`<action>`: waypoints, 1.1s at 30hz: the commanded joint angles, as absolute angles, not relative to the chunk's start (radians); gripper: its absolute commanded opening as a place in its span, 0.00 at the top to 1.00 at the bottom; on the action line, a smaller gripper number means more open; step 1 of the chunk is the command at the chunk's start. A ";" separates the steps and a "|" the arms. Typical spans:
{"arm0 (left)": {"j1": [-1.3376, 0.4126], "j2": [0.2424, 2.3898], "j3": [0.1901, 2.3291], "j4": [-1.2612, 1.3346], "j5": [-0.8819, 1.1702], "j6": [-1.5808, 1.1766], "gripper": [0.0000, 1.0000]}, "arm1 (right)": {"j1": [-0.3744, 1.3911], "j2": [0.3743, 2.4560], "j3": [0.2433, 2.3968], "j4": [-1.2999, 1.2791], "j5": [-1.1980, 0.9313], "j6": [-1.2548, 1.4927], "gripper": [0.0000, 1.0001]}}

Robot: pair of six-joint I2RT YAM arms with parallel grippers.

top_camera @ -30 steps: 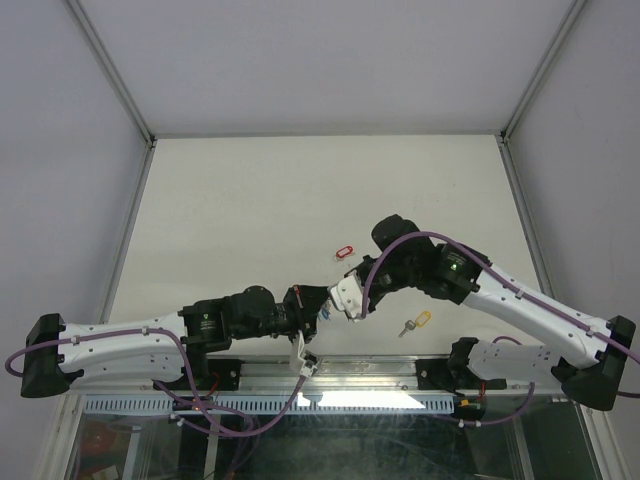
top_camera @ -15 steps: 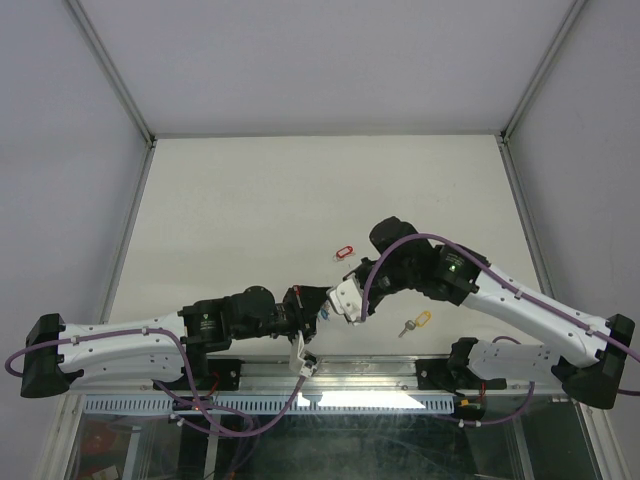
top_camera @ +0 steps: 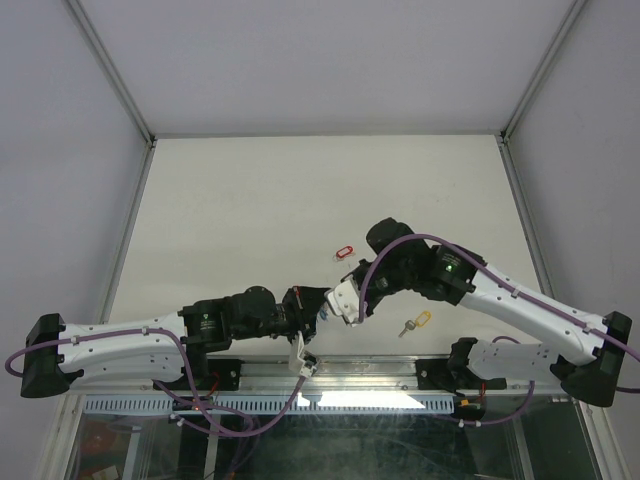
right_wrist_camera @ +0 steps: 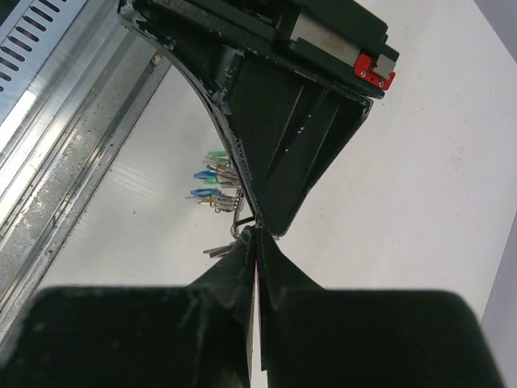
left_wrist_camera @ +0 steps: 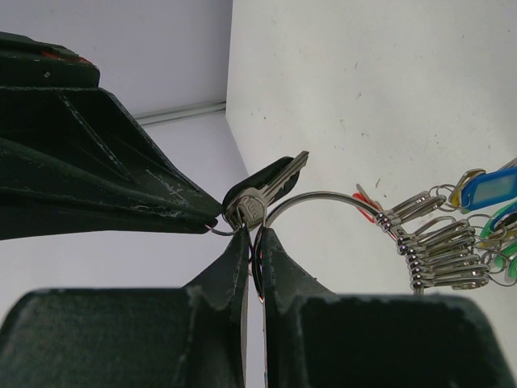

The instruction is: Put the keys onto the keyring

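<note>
Silver wire of the keyring (left_wrist_camera: 323, 196) arcs up out of the left tool (left_wrist_camera: 257, 242), whose two fingers are pressed together on the ring's near side, so the ring is held in the air above the surface (top_camera: 250, 200). A bunch of keys (left_wrist_camera: 452, 242) with blue, green and yellow heads hangs on the ring's far side by small metal clips. The right tool (right_wrist_camera: 256, 238) comes in tip to tip against the left one, its fingers pinched down to a thin slit. In the left wrist view its point sits at the head of a black-headed key (left_wrist_camera: 266, 184), which lies just beside the ring wire with its blade angled up and away. On the surface a yellow-headed key (top_camera: 416, 322) lies near the right arm, and a red tag (top_camera: 344, 250) lies farther out.
</note>
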State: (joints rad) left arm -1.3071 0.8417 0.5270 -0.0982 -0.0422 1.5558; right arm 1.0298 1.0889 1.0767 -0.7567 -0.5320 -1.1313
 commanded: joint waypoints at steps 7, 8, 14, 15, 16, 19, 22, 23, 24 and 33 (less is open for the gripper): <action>-1.301 0.807 0.578 0.008 -0.006 1.570 1.00 | 1.039 1.107 1.071 -0.775 -0.558 -1.106 1.00; -1.301 0.805 0.577 0.012 -0.008 1.569 1.00 | 1.040 1.108 1.073 -0.781 -0.560 -1.101 1.00; -1.302 0.806 0.572 0.022 -0.013 1.568 1.00 | 1.056 1.108 1.079 -0.810 -0.579 -1.075 1.00; -1.301 0.807 0.570 0.021 -0.016 1.569 1.00 | 1.055 1.106 1.078 -0.812 -0.579 -1.073 1.00; -1.302 0.808 0.570 0.021 -0.018 1.569 1.00 | 1.055 1.103 1.079 -0.812 -0.580 -1.071 1.00; -1.301 0.810 0.568 0.021 -0.026 1.573 1.00 | 1.058 1.093 1.081 -0.813 -0.583 -1.062 1.00; -1.301 0.809 0.566 0.021 -0.037 1.575 1.00 | 1.063 1.088 1.082 -0.823 -0.580 -1.053 1.00; -1.302 0.808 0.567 0.021 -0.037 1.571 1.00 | 1.065 1.086 1.083 -0.829 -0.581 -1.050 1.00; -1.301 0.808 0.568 0.022 -0.039 1.567 1.00 | 1.065 1.085 1.083 -0.834 -0.581 -1.046 1.00; -1.302 0.813 0.570 0.021 -0.067 1.562 1.00 | 1.087 1.074 1.075 -0.838 -0.584 -1.012 1.00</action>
